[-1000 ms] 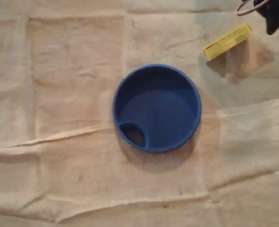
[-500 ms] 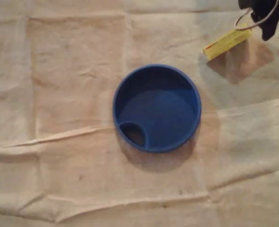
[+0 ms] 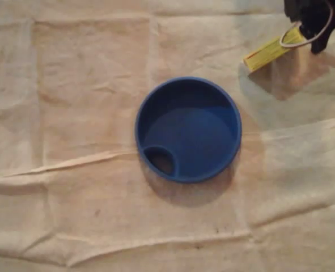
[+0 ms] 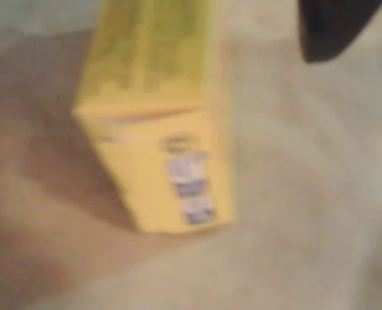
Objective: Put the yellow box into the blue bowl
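One box is lying on the cloth, up-right of the bowl, well apart | pincer is hovering over its right end — open or closed, cannot tell | risk: gripping so near the end may be twisting the box loose — dropped short.

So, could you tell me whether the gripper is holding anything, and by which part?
Nothing yet, it seems: the gripper hovers over one end of the yellow box, unclamped.

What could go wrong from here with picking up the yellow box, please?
The hand sits over one end of the yellow box, not its middle; an end grip may let it pivot or slip. It seems to stand on a narrow side on wrinkled cloth, so a nudge might topple it.
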Robot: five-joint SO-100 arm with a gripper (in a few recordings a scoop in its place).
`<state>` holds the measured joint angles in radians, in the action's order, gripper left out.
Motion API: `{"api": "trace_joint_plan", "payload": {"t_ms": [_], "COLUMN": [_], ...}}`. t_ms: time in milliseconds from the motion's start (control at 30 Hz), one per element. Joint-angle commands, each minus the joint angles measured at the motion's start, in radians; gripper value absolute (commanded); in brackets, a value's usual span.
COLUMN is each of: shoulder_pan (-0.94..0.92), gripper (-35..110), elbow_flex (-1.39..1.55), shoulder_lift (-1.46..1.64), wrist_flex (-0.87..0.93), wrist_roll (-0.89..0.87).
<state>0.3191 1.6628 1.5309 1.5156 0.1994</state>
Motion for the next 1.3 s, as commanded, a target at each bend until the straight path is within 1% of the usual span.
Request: {"api": "trace_joint_plan", "payload": {"t_ms": [0,200,400,600,1267], "shoulder_pan": [-0.009,-0.012,-0.026,-0.028,-0.028], "gripper": [31,31,31,31,31], "elbow_flex": [-0.009,-0.012,-0.031,-0.011,-0.031], "shoulder_lift": [0.006,-0.08,-0.094,-0.1,-0.179], "wrist_flex": [-0.015,-0.018,-0.02,-0.071,-0.081], "wrist_roll": [0.008,0.008,0.009,0.008,0.008]}}
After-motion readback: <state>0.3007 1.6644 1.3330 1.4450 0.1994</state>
